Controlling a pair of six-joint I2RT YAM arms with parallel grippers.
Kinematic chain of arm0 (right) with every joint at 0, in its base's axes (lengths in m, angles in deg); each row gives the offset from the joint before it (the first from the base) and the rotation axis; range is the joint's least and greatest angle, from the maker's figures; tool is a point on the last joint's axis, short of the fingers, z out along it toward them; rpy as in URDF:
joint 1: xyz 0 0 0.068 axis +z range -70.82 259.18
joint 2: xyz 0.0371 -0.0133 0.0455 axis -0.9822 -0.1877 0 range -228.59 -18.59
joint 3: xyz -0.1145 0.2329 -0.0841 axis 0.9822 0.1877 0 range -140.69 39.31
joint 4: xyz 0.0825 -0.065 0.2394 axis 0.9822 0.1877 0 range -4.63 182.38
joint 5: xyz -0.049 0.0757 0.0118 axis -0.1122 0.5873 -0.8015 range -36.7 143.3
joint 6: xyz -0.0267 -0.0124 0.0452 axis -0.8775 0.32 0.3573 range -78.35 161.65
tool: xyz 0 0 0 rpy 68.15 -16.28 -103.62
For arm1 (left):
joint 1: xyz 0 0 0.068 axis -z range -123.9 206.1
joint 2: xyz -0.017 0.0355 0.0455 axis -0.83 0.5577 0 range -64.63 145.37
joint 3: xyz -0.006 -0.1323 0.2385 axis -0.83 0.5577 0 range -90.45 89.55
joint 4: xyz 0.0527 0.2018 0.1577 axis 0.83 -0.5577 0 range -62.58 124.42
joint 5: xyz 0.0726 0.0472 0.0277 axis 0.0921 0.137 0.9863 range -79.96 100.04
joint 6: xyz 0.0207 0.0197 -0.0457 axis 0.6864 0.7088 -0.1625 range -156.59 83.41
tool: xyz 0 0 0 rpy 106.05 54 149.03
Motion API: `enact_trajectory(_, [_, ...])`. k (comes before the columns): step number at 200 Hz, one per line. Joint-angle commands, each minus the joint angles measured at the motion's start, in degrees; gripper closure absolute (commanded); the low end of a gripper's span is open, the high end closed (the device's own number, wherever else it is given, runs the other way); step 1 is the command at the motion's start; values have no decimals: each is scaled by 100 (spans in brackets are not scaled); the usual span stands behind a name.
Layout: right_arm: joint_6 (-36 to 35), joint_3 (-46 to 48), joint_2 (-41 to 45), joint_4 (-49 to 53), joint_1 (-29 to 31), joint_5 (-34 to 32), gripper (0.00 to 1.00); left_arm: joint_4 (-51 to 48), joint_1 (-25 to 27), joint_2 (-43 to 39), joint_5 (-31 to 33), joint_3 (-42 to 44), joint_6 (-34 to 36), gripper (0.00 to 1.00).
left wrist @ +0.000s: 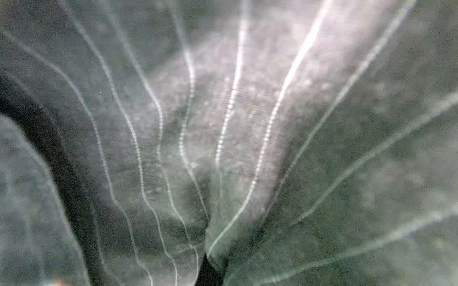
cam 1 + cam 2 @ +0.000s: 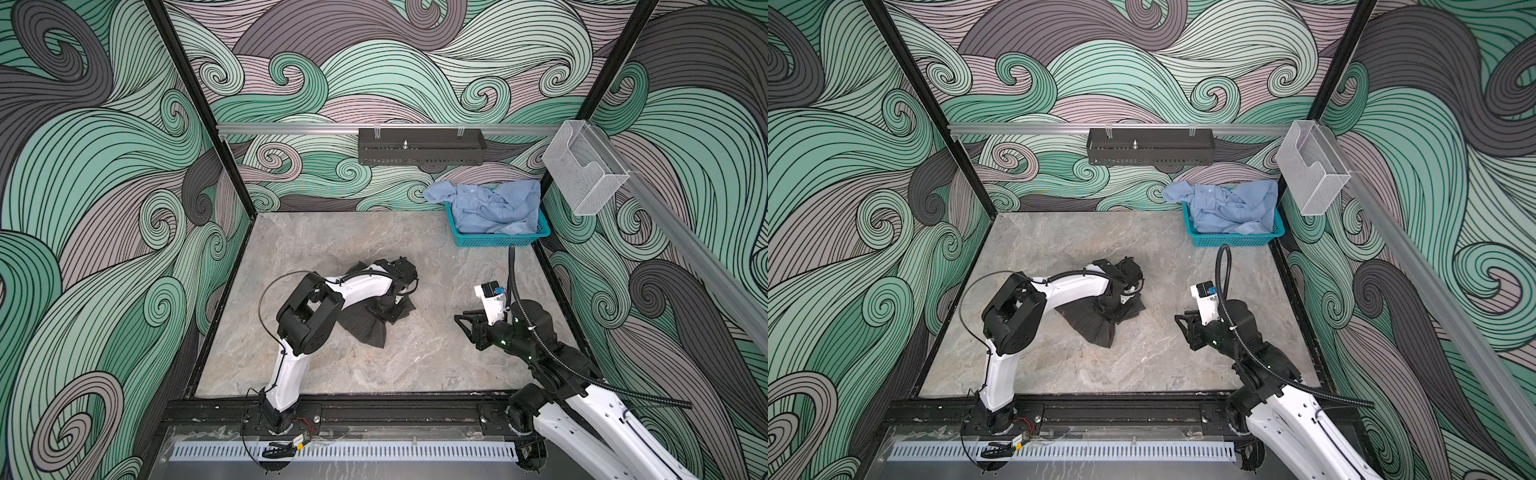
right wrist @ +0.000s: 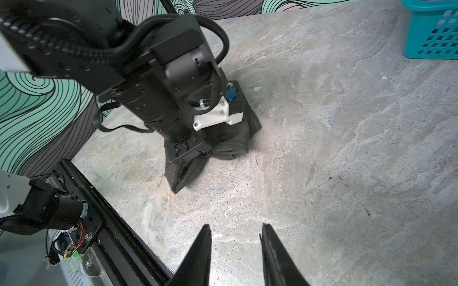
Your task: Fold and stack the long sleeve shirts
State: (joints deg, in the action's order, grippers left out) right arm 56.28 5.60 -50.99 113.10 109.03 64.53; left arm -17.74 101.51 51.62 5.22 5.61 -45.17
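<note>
A crumpled dark charcoal pinstriped shirt (image 2: 368,330) (image 2: 1096,326) (image 3: 233,146) lies mid-table. My left gripper (image 2: 388,316) (image 2: 1111,309) (image 3: 193,158) points down into it, shut on a pinch of its cloth. In the left wrist view the striped fabric (image 1: 247,123) fills the picture and hides the jaws. The light blue shirt (image 2: 490,208) (image 2: 1225,203) is heaped in the teal basket (image 2: 498,240) (image 2: 1233,240) at the back right, one sleeve hanging over its left rim. My right gripper (image 2: 461,318) (image 2: 1181,318) (image 3: 235,229) hovers open and empty to the right of the dark shirt.
The basket's corner (image 3: 431,37) shows in the right wrist view. A black perforated tray (image 2: 419,147) hangs on the back rail and a clear plastic holder (image 2: 582,174) on the right rail. A black frame rail (image 2: 374,409) borders the table's front edge.
</note>
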Motion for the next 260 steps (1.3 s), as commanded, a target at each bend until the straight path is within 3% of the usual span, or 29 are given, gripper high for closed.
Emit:
enact_trajectory(1, [-186,-281,-54,111,-56,-350,64,864,135,-577,-2569,197,-6,100])
enact_trajectory(23, [-305,-467,-130,204,-130,-454,65,1336,140,-945,-3699,165,-342,100])
enact_trajectory(53, [-543,-807,-227,355,-260,-606,65,2275,82,-1388,-4712,176,-979,100])
enact_trajectory(84, [-689,-1158,-401,469,-370,-648,64,3273,-171,-1600,-5289,315,-1736,100])
enact_trajectory(120, [-669,-1330,-612,490,-414,-612,64,4588,-756,-1650,-5531,1161,-2591,100])
enact_trajectory(160, [-504,-1278,-944,455,-427,-459,61,4866,-1639,-1183,-5292,2051,-2551,100])
enact_trajectory(186, [-157,-1130,-1261,335,-435,-256,54,4426,-2159,-867,-4818,2397,-2208,100])
enact_trajectory(223, [1217,-417,-1919,-452,-436,409,41,3659,-2457,-617,-3818,2548,-1866,100])
enact_trajectory(260, [2674,625,-2515,-2494,-414,1090,28,3295,-2515,-637,-3048,2753,-1713,100])
